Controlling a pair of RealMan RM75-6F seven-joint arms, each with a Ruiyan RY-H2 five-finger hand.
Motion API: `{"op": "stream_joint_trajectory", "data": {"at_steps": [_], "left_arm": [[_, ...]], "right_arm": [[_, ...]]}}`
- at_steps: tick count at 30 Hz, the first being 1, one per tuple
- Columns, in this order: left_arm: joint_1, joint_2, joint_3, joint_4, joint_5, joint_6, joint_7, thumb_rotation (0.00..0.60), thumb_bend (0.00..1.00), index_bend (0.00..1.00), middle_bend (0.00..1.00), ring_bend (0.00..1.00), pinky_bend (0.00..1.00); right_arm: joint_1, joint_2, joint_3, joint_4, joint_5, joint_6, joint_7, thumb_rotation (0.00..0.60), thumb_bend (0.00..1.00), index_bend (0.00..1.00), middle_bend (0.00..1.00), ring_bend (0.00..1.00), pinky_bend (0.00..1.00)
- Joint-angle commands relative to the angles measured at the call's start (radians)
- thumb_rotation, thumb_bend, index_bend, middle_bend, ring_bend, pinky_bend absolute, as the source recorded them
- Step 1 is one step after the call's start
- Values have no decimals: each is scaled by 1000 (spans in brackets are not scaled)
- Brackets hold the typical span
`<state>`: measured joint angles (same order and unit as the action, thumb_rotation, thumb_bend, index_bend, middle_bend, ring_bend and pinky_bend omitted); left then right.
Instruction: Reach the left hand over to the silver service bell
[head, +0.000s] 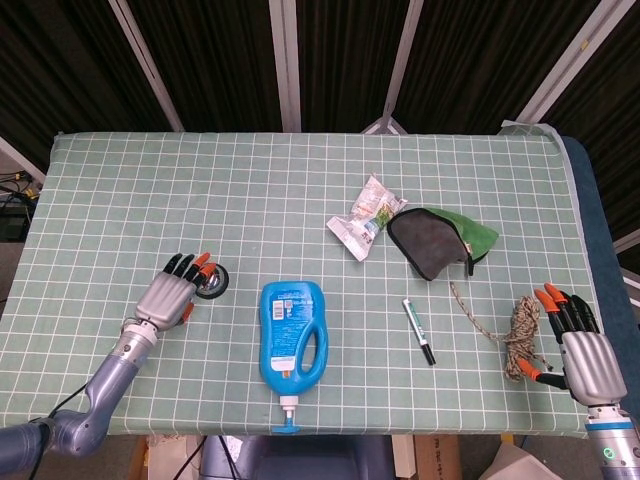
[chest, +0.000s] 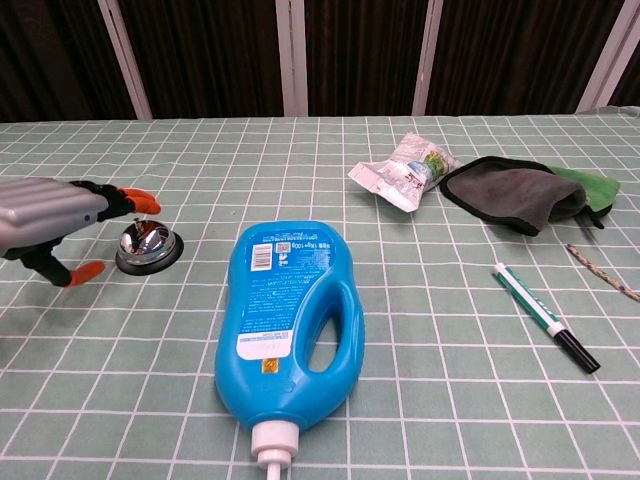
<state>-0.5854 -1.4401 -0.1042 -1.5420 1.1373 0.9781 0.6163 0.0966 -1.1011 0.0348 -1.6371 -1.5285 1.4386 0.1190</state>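
- The silver service bell (chest: 148, 246) sits upright on the green checked table (head: 150, 190), well to the left of the blue detergent bottle (head: 293, 338), which serves as the landmark here.
- The left hand (head: 170, 294) is on the far side of the bell from the bottle, its fingers apart and stretched out, holding nothing. In the chest view the orange fingertips (chest: 140, 204) hang just above and beside the bell's dome, while the thumb points down to the cloth nearer the camera.
- Whether a fingertip actually touches the bell cannot be told; a thin gap seems to show in the chest view.
- Judging progress: the reach looks all but finished, since the hand is already at the bell. What may be left is a small drift toward the bottle, so the fingers sit squarely over the dome.
- The right hand (head: 576, 343) lies well to the right of the bottle at the table's edge, fingers spread and empty, just beside a coil of rope (head: 518, 330).
- A marker pen (head: 419, 331) lies between bottle and rope; a snack packet (head: 366, 221) and a dark pouch (head: 432, 241) lie beyond the bottle, to its right.
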Motion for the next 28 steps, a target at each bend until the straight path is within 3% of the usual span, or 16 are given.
{"op": "stream_joint_trajectory", "data": {"at_steps": [1,6,9,12,21,28], "left_arm": [[-5,11,-40,-37,27,46,-42,600,596,0,0,0,0],[17,54,-68,-115,62,130,-79,600,408,0,0,0,0],[73,110,-39,-183,86,209,-74,600,273,0,0,0,0],[136,164,2,-238,109,278,-86,600,212,0,0,0,0],[359,311,150,-294,213,490,-253,600,192,0,0,0,0],[461,349,192,-231,276,613,-351,600,192,0,0,0,0]], "right_arm": [[0,1,0,0,0,-1,2,600,221,0,0,0,0],[0,2,0,1,1,-1,4,600,221,0,0,0,0],[-1,3,0,1,1,-1,4,600,221,0,0,0,0],[-1,2,0,5,-3,2,-1,600,220,0,0,0,0],[-3,-9,-1,10,-7,9,-29,600,220,0,0,0,0],[-1,-11,-2,9,-5,4,-39,600,221,0,0,0,0]]}}
